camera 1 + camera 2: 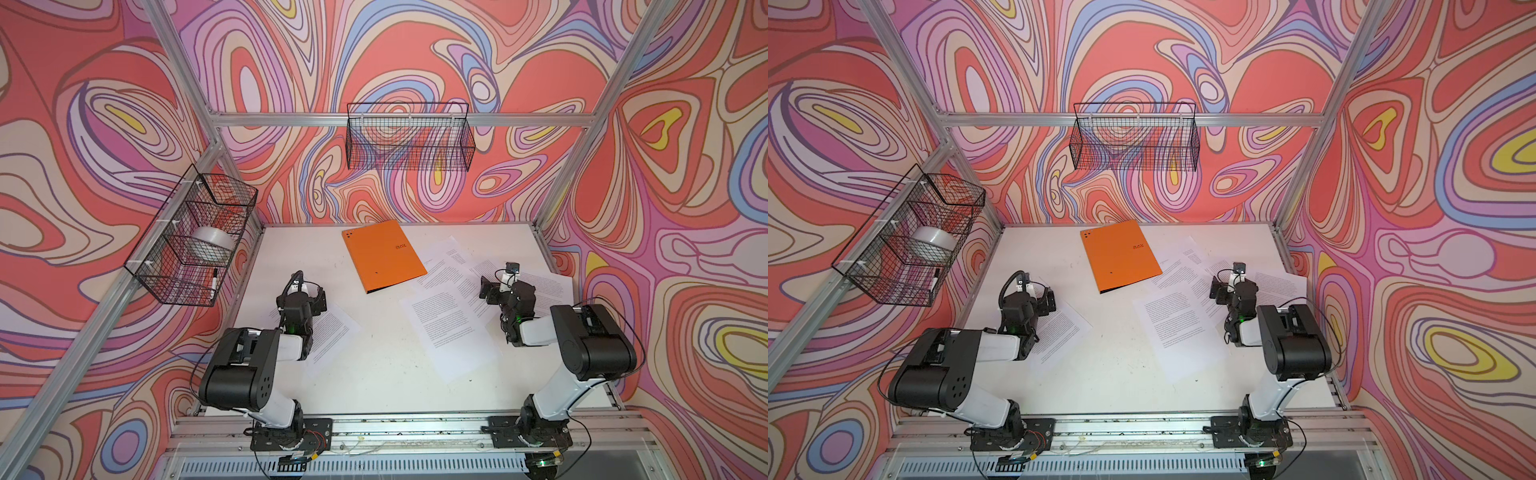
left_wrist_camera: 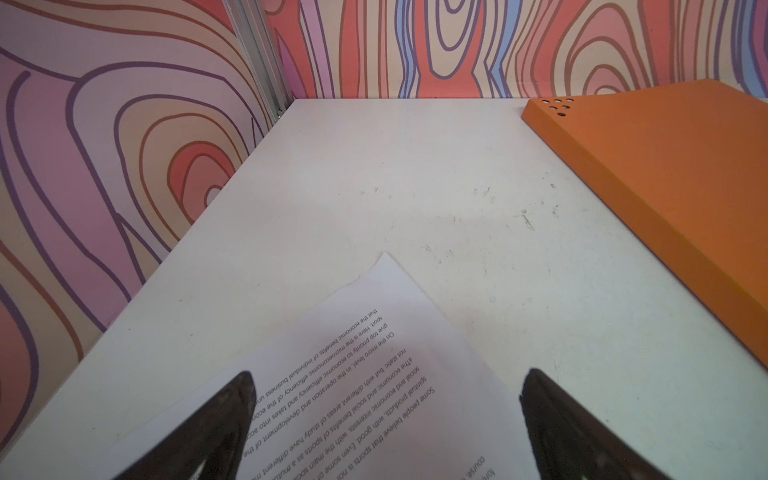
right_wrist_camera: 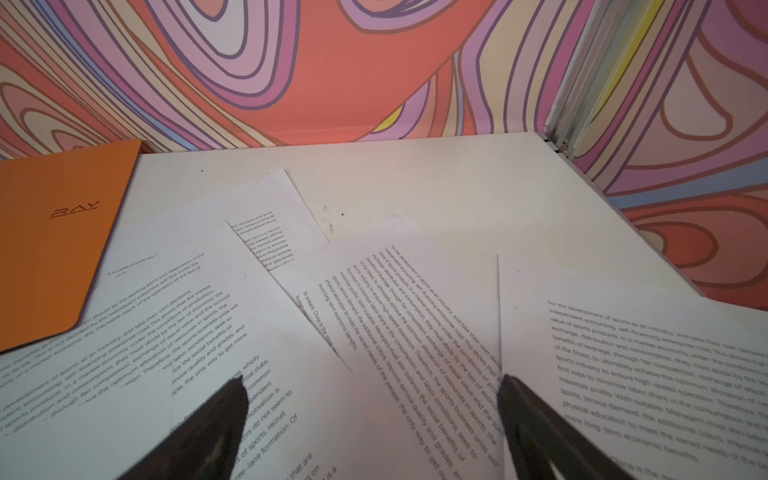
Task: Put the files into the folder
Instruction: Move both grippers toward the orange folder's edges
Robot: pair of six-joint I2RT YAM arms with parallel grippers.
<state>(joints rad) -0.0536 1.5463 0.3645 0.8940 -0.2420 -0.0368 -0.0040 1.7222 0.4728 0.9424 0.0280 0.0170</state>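
Left wrist view is showing the left gripper [image 2: 388, 374] hanging wide open over one printed sheet [image 2: 365, 324], its corner lying just ahead of the jaws, while the orange folder [image 2: 665, 174] is lying closed ahead, toward the other arm. The right gripper [image 3: 372, 379] is gaping likewise above overlapping sheets [image 3: 415, 307]. Paper is looking light, limp and flat against the table [image 2: 415, 166], so pinching a free corner is seeming best; the stiffer folder cover is wanting lifting at its open edge.

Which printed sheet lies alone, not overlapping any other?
The sheet beneath the left claw; the other sheets overlap one another right of the orange folder.
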